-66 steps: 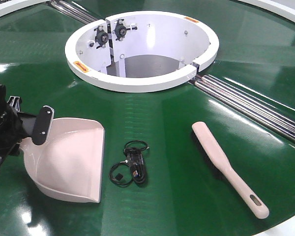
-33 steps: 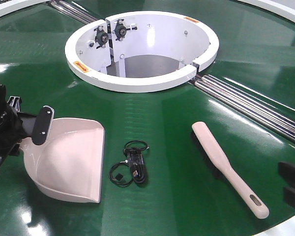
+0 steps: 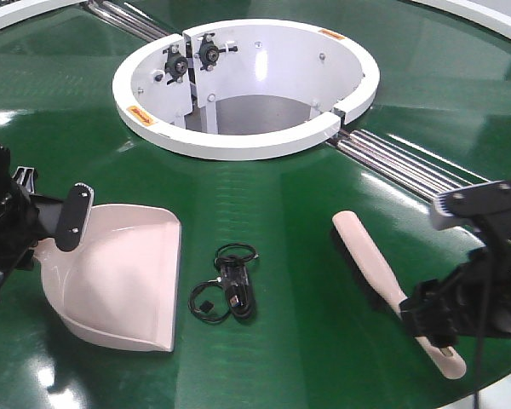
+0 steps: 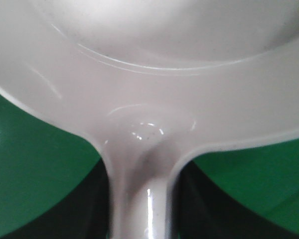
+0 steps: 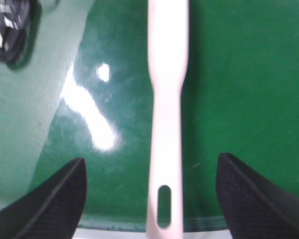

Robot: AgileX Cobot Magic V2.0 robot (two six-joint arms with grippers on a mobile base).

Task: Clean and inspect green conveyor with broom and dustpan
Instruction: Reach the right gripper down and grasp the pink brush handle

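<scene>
Broom (image 5: 167,99) lies untouched between wide-open right jaws; left jaws clasp dustpan (image 3: 123,281) handle.

black coiled cable (image 3: 226,291), white ring hub (image 3: 238,145)

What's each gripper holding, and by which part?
Left gripper grips the dustpan by its handle. Right gripper holds nothing; open, straddling the broom handle.

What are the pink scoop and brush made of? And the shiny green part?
The dustpan and broom look like smooth, pale pink plastic: moulded shapes with soft glints. The green conveyor looks like glossy rubber or vinyl belting, since lights reflect off it; I can't tell which.
</scene>
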